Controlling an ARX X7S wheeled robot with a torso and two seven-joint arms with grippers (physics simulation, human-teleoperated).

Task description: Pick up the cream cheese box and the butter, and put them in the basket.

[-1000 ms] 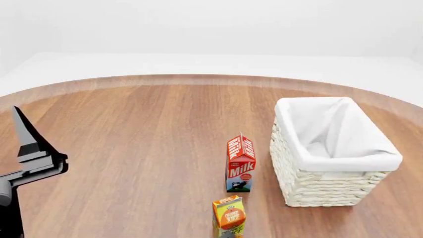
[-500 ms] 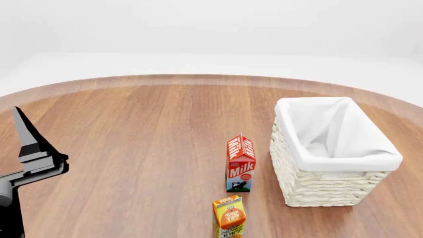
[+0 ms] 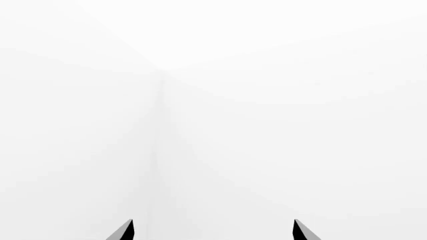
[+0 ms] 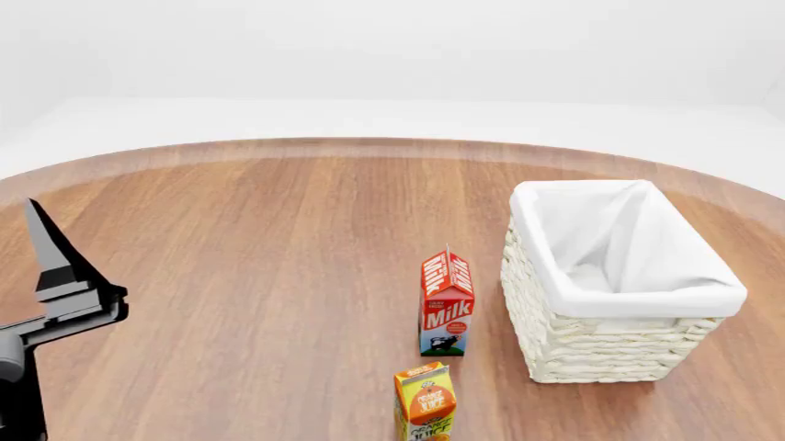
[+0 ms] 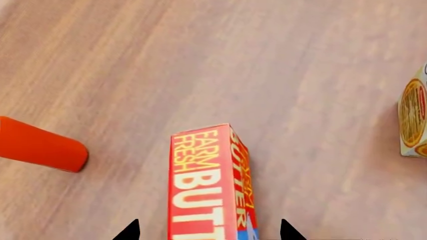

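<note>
While the right pincer (image 5: 208,231) hovers over the butter (image 5: 208,187), we treat this as the approach to the first grasp. In the right wrist view its two dark fingertips (image 5: 128,231) stand apart, one on either side of the red box, with bare worktop (image 5: 220,65) showing between each tip and the carton, so we judge it open and holding nothing. The box lies on the wood, its "FARM FRESH BUTTER" face toward the camera, and the lettering runs across the line between the tips rather than along it, which suits a grip across the narrow width.

To do this well, we should keep the tips level with each other, centre the box between them, and descend straight before closing, since a skewed close may spin or push the box away. A red-orange object (image 5: 40,149) lies near on one side and the orange juice carton (image 5: 413,116) on the other; both look far enough off, though we cannot be sure.

Our left pincer (image 3: 212,231) points at blank white, tips apart, empty.

From the head view, the basket (image 4: 583,354) stands beside the milk carton (image 4: 447,303). Neither the butter nor the cream cheese box shows in that view.
</note>
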